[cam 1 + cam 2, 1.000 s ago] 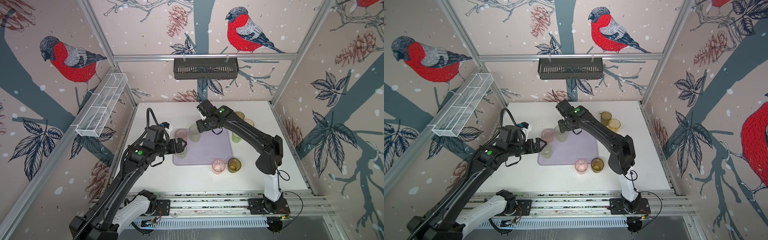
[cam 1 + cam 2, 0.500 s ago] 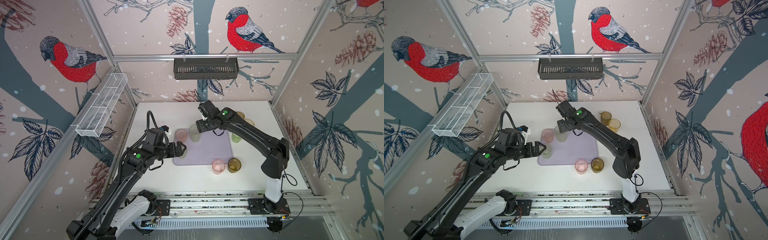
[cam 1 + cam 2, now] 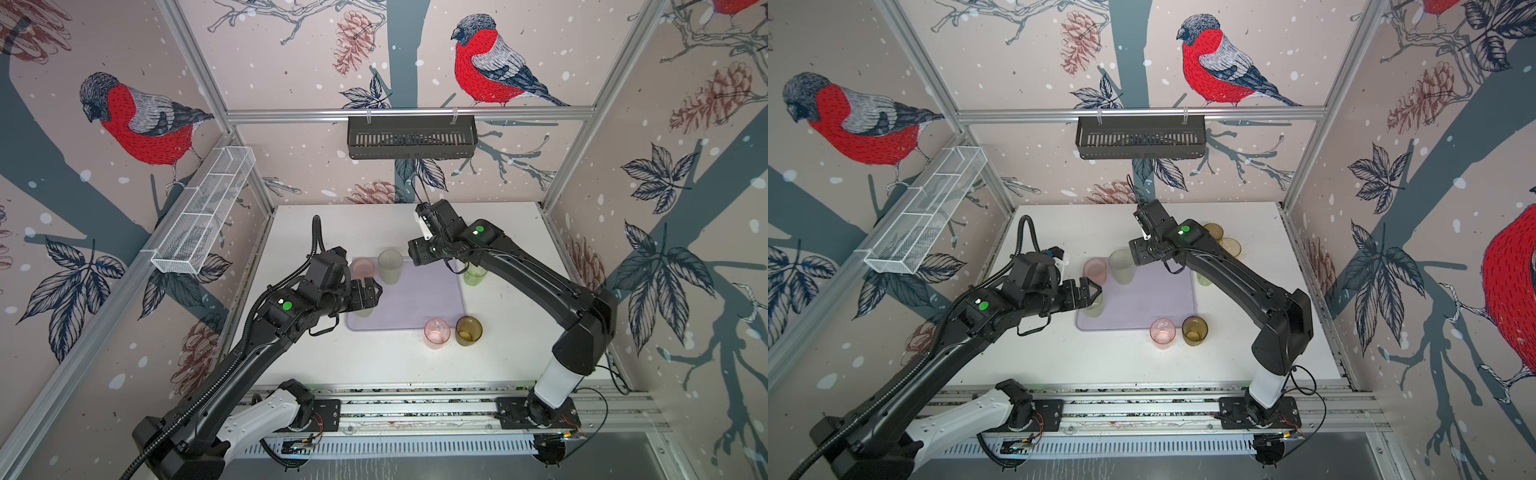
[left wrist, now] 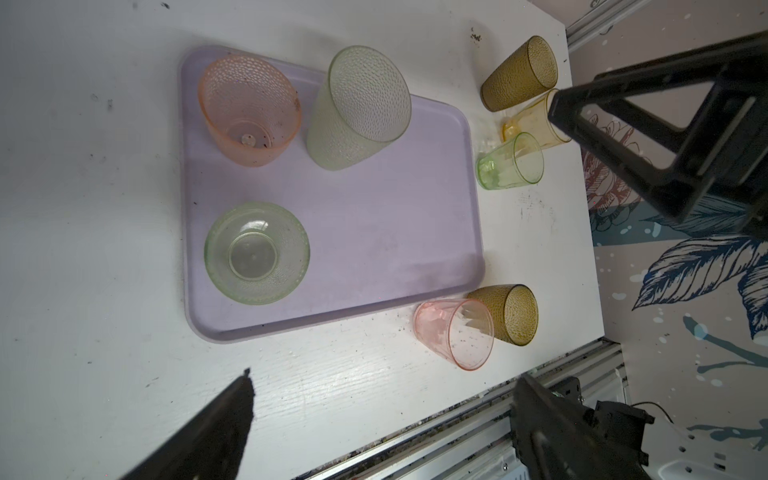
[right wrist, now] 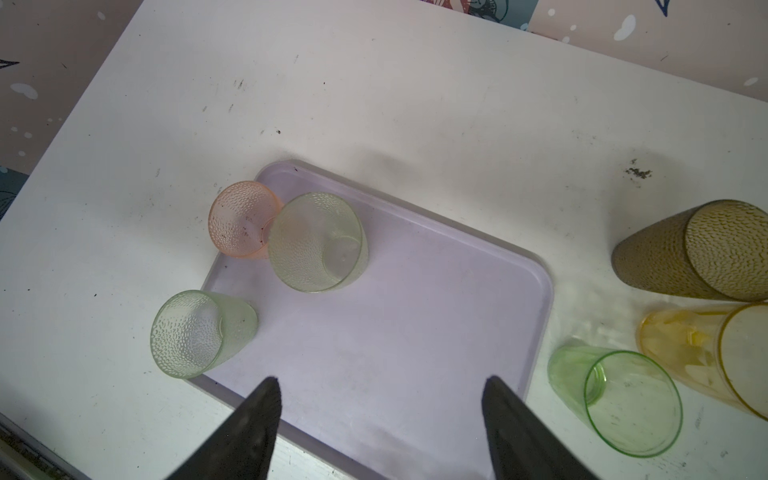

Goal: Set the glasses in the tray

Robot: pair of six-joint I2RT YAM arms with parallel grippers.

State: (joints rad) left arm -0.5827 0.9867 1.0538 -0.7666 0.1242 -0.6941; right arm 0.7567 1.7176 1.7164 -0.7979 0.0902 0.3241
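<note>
Right claw [image 5: 381, 380], open and empty, over the far edge of the tray [image 3: 424, 299]; bright green glass [image 3: 473, 276] stands upright on the counter [image 3: 374, 365] just right of the tray, rightward of this claw, the nearer one. Left claw [image 3: 1094, 296] gapes empty at the tray's left

Both top views look down from high; both wrist views closely overlook the tray [image 4: 374, 232].

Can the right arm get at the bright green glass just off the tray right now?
Probably yes. The right pincer is open and empty above the tray, and the bright green glass stands upright just off the tray's edge, close by. The yellow glass crowds one side, so a grasp may nudge it.
</note>
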